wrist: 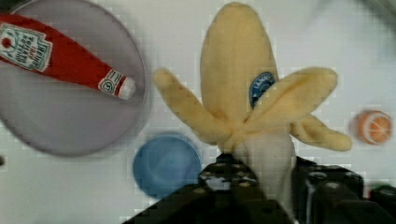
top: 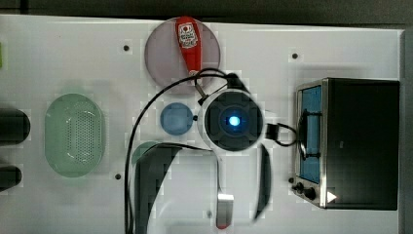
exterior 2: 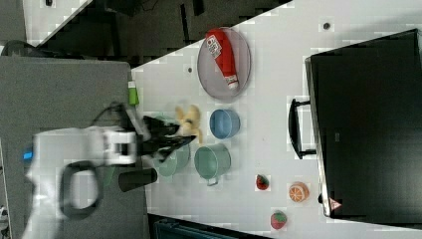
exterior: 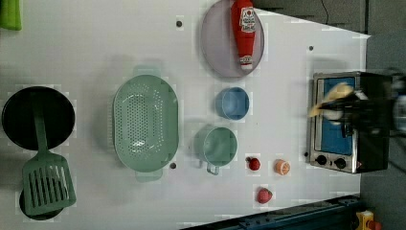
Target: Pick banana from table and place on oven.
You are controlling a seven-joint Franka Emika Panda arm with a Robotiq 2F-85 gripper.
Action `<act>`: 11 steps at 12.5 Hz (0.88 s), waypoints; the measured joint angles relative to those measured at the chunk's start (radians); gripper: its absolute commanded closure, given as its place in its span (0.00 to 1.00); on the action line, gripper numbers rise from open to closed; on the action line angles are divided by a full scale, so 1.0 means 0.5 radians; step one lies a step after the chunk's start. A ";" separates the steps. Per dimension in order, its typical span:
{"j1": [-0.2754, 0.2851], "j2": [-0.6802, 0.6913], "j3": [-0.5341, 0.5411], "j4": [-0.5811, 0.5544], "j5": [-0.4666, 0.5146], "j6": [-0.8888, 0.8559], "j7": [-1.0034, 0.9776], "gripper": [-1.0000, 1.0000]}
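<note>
My gripper (wrist: 268, 172) is shut on the lower end of the pale yellow banana (wrist: 243, 93), whose peel tips splay outward. It hangs in the air above the white table (top: 73, 48). In the left view the banana (exterior: 335, 93) and gripper (exterior: 342, 108) show against the oven's (exterior: 373, 153) blue glass door. In the right view the banana (exterior 2: 189, 122) and gripper (exterior 2: 174, 137) lie over the bowls, far from the oven (exterior 2: 368, 124). From above, the arm's round wrist covers the gripper, and the oven (top: 363, 141) stands at the top view's right.
A ketchup bottle (exterior: 244, 31) lies on a grey plate (exterior: 215, 43). On the table are a blue bowl (exterior: 232, 103), a green cup (exterior: 218, 146), a green colander (exterior: 146, 122), a strawberry (exterior: 264, 195), an orange slice (exterior: 282, 166), a black pan (exterior: 38, 117) and a green spatula (exterior: 48, 182).
</note>
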 measured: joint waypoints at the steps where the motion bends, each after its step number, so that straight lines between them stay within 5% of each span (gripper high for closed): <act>1: 0.005 -0.053 -0.014 0.129 0.001 -0.205 0.000 0.78; 5: 0.038 -0.075 -0.173 0.506 0.066 -0.339 -0.008 0.78; 11: -0.062 0.133 -0.737 0.533 0.032 -0.255 -0.471 0.78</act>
